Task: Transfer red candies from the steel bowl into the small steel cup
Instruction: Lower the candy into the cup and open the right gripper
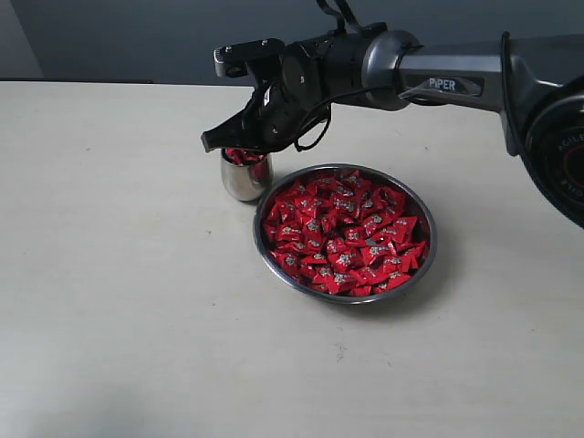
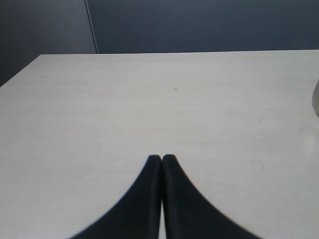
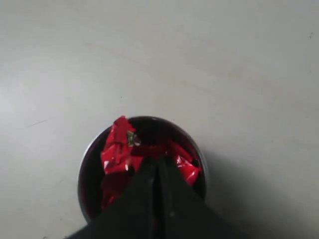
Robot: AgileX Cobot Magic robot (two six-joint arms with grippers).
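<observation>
The steel bowl (image 1: 430,239) sits right of centre on the table, piled with red candies (image 1: 342,233). Just to its left stands the small steel cup (image 1: 245,180), with a few red candies (image 1: 243,156) showing at its mouth. My right gripper (image 1: 213,140) hangs shut directly over the cup. In the right wrist view its fingertips (image 3: 155,162) are pressed together above the cup (image 3: 85,172), right over the candies (image 3: 115,149) inside, and I see nothing between them. My left gripper (image 2: 162,158) is shut and holds nothing above bare table, out of the exterior view.
The pale table (image 1: 119,274) spreads bare to the left and front of the cup and bowl. A dark wall (image 1: 137,36) runs along its far edge. The right arm (image 1: 456,82) reaches in from the right above the bowl's far side.
</observation>
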